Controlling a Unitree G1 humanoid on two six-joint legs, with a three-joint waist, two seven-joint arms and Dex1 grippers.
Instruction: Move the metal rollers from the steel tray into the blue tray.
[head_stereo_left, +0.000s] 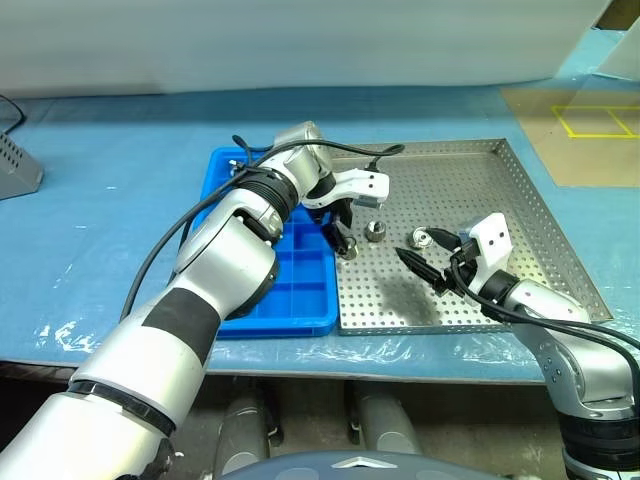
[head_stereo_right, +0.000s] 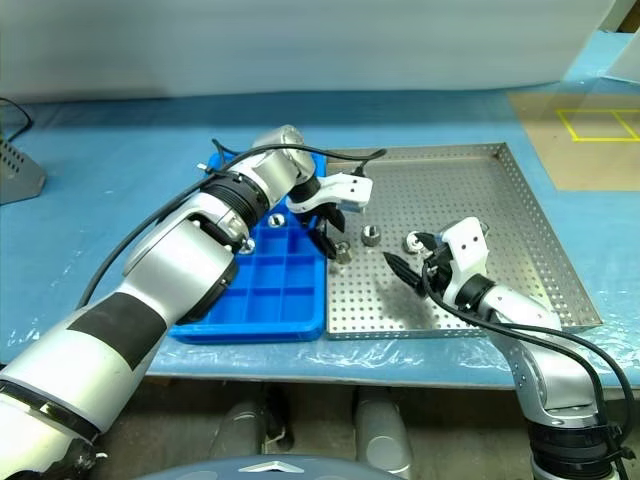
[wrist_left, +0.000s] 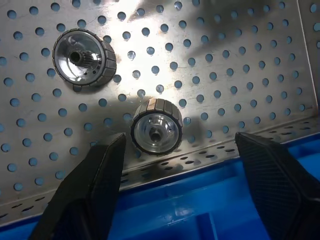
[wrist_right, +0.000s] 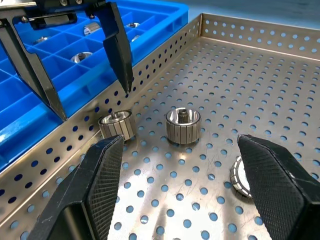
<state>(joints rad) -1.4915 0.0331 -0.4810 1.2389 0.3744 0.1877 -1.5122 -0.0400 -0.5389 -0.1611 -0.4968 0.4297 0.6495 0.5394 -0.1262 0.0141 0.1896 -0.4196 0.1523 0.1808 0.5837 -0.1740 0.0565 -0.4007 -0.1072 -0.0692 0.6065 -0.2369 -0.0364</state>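
**two open grippers closing in on the rollers by the tray rim**

our left gripper (head_stereo_left: 343, 226) hangs with its jaws wide apart over the left edge of the steel tray (head_stereo_left: 520, 200), straddling the roller by the rim (wrist_left: 156, 126), which sits just beside the tray's left wall and holds nothing yet. our right gripper (head_stereo_left: 425, 267) is open too and empty, low over the tray's near half, aimed at the same cluster. a second roller (head_stereo_left: 375, 231) stands near the first, and a third roller (head_stereo_left: 421, 238) lies just past the right fingers.

we judge the main risk to be the rim. the target roller is so close to the wall that one finger may land on the wall or on the edge of the blue tray (head_stereo_left: 300, 290) instead of beside the roller, and a pinch off centre could squirt the ribbed cylinder away across the perforated floor. with both grippers working the same corner, we could also knock fingers together or nudge the second roller.

some rollers in the blue tray (wrist_right: 80, 57) already fill compartments at its far end.

both trays sit touching, side by side, on a table (head_stereo_left: 120, 180) under blue sheeting with clear film. a white wall backs the far edge, and yellow tape marks brown board at the far right corner.
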